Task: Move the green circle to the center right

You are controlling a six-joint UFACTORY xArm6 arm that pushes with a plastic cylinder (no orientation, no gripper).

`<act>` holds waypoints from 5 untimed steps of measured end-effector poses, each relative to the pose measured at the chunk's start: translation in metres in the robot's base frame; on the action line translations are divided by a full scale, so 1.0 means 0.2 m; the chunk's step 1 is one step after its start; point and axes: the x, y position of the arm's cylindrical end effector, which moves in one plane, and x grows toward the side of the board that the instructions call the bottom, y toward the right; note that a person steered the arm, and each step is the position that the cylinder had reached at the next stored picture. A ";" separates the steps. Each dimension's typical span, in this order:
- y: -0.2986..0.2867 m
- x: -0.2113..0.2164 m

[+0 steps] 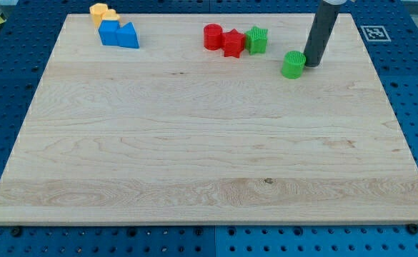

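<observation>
At the far right of the board (194, 178), the green circle (293, 64) sits touching the left side of the rod's tip (310, 66), which has no jaws to open or close, so a push toward the nearer centre right needs the tip behind the circle's far side.

My tip (311, 64) ends a straight, dark grey, seemingly smooth round rod.

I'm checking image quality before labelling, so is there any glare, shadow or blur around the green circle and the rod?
Camera view: lighting even, no glare on the wooden board; the green circle is sharp, with only a faint shadow; my tip sits just to its right, in focus; the rod's top is cut off by the frame.
</observation>
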 end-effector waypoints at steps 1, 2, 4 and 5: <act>-0.05 -0.12; -0.23 -0.09; -0.31 -0.02; -0.25 0.02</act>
